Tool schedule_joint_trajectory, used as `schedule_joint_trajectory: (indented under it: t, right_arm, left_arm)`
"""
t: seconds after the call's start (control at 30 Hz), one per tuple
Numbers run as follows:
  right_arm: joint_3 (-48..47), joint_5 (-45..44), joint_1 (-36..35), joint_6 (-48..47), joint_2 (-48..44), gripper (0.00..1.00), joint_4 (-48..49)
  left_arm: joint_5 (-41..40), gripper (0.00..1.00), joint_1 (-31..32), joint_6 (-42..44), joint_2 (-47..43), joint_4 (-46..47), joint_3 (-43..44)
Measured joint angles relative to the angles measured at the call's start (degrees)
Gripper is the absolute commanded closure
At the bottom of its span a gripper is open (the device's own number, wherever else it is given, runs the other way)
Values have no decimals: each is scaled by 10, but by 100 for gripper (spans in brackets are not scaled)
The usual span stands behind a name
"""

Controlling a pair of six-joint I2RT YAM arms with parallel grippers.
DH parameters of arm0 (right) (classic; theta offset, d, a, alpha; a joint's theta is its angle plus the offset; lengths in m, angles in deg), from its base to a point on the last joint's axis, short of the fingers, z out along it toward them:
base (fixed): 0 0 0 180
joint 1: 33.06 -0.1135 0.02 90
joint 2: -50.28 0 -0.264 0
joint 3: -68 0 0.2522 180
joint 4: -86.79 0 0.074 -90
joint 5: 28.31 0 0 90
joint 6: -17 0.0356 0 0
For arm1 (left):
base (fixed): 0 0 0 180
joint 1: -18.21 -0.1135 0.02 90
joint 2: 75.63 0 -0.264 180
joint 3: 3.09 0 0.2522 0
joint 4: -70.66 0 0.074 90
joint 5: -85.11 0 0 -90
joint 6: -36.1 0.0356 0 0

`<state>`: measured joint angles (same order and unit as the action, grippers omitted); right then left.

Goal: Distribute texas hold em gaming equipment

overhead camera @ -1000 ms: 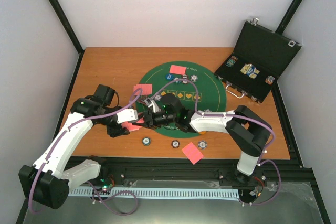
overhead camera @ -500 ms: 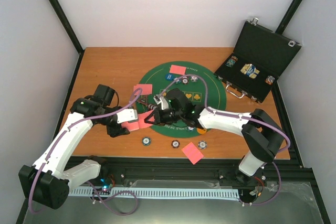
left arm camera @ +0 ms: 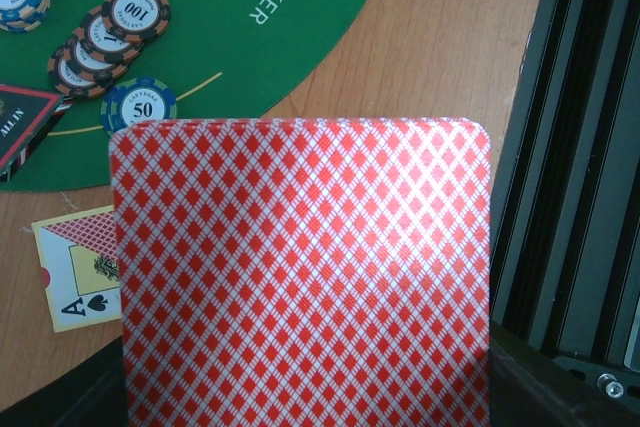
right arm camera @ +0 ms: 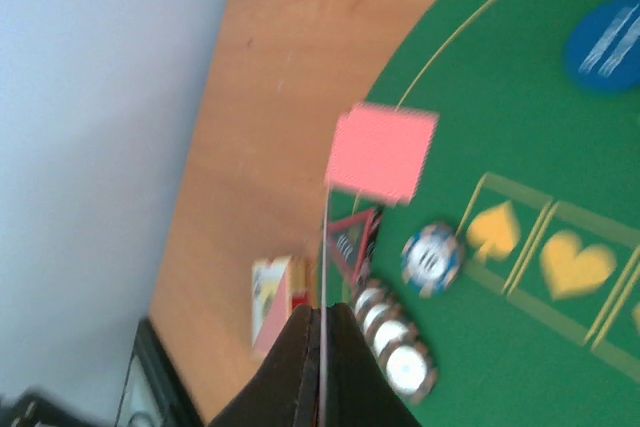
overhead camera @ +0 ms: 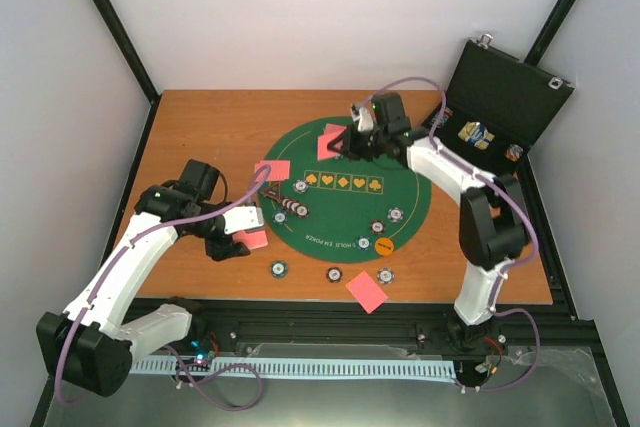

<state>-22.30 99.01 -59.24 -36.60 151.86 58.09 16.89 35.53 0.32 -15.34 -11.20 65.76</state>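
Nearest, a loose card [overhead camera: 366, 292] lies back-up on the wooden table [overhead camera: 200, 127] by its front edge, with three chips [overhead camera: 333, 274] in a row just beyond it. Left of them the left gripper [overhead camera: 240, 238] is clamped tight on the deck [left arm camera: 300, 277]. The deck's red diamond back fills that wrist view and hides the fingers themselves. Past that, a slumped row of overlapping chips [overhead camera: 292, 209] sits on the green mat [overhead camera: 345, 209], and two overlapping cards rest at the mat's left rim. Farthest, the right gripper [right arm camera: 322, 325] has its fingers pinched fully together on a single card [right arm camera: 323, 247], seen edge-on as a thin line, above the mat's far side. This looks like the dealing step, with one card being taken to a far seat. To do it well, I would tip the wrist so the card comes flat and back-up. I would then lower it until it nearly touches the felt, beside whatever lies there rather than on top of it, and only then let go, since a thin card dropped from height will flutter or flip. Some things are hard to judge. The right wrist picture is blurred, and from above the pink patch [overhead camera: 327, 145] by the right gripper could be the held card or one lying on the mat. The contents of the open black case [overhead camera: 500, 107] are too small to name.
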Motion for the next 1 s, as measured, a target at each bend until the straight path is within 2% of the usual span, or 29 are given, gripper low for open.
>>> schedule_joint_trajectory:
  t: [0.17, 0.4, 0.53, 0.6, 0.7, 0.73, 1.0]
  right_arm:
    - [-182, 14, 59, -38, 168, 97, -42]
    - [-454, -5, 98, -63, 402, 97, -145]
    - [-551, -20, 101, -66, 473, 96, -181]
    - [-572, -23, 101, -64, 489, 89, -187]
    - [-591, -28, 101, -57, 503, 59, -195]
    - [-595, -31, 102, -57, 505, 55, -199]
    - [-600, -78, 109, -76, 506, 39, -253]
  left_arm:
    - [5, 48, 0, 0, 0, 0, 2]
    - [5, 48, 0, 0, 0, 0, 2]
    - [5, 48, 0, 0, 0, 0, 2]
    - [5, 48, 0, 0, 1, 0, 2]
    - [6, 48, 0, 0, 3, 0, 2]
    - [6, 48, 0, 0, 4, 0, 2]
    - [6, 48, 0, 0, 7, 0, 2]
